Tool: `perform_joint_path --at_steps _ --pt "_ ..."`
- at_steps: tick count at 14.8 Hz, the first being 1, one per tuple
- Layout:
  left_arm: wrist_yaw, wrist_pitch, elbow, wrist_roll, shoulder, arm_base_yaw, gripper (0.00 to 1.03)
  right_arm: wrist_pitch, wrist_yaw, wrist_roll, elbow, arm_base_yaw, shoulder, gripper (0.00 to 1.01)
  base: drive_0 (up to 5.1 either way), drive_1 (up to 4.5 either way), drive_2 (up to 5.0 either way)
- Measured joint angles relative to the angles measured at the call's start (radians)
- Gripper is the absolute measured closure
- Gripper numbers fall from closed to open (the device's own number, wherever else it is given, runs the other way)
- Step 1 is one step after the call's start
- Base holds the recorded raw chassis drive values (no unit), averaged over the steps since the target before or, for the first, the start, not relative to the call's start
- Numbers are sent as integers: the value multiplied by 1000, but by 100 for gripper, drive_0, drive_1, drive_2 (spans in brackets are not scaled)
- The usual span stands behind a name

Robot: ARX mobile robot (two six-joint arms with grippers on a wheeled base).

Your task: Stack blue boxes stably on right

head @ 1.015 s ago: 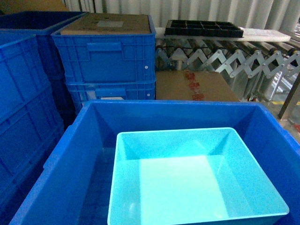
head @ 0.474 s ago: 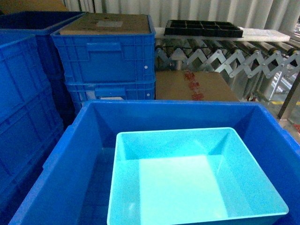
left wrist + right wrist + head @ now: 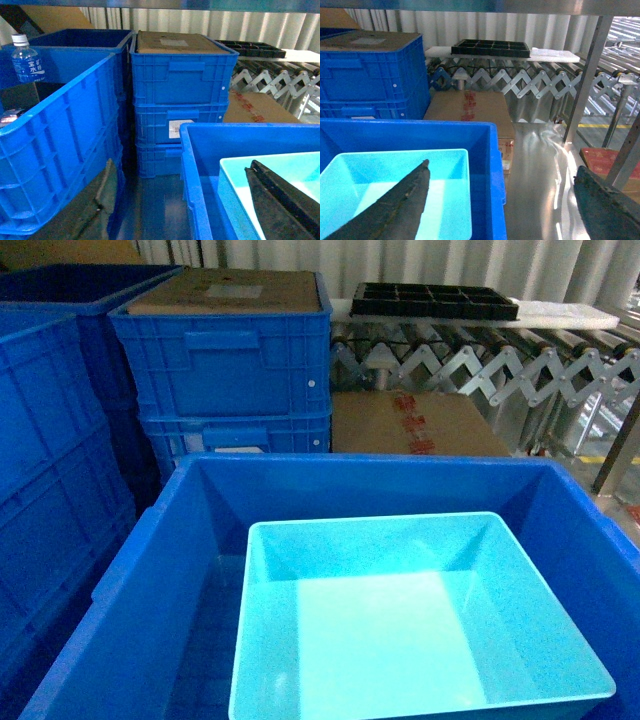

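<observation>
Pale blue tub (image 3: pixel 415 630) sits inside the big royal-blue bin (image 3: pixel 150 570), toward 4 o'clock. Left gripper (image 3: pixel 175 210) and right gripper (image 3: pixel 505 200) both spread wide, holding nothing. Risk: fingers clip the bin wall descending, or grab one rim and tilt the tub.

Little of the robot shows. In the left wrist view, the left hand (image 3: pixel 195 200) appears as two dark fingers (image 3: pixel 280 197) — flat, blackish, long and tapering, one with a raised ridge along its upper edge, the other with a dull olive-brown tinge. In the right wrist view, the right hand (image 3: pixel 502 197) shows two similar fingers (image 3: pixel 395 205) — dark, wedge-shaped, their surfaces rough and mottled grey-brown. No part of the robot appears in the head view.
</observation>
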Motion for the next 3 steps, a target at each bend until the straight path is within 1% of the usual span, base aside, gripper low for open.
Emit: perform_joint_path --at_steps 1,2,3 --pt "0 0 0 0 0 0 15 0 0 0 0 0 0 6 0 0 0" --pt "0 0 0 1 0 0 3 0 0 0 0 0 0 2 0 0 0" --pt "0 0 0 1 0 0 6 0 0 0 0 0 0 4 0 0 0"
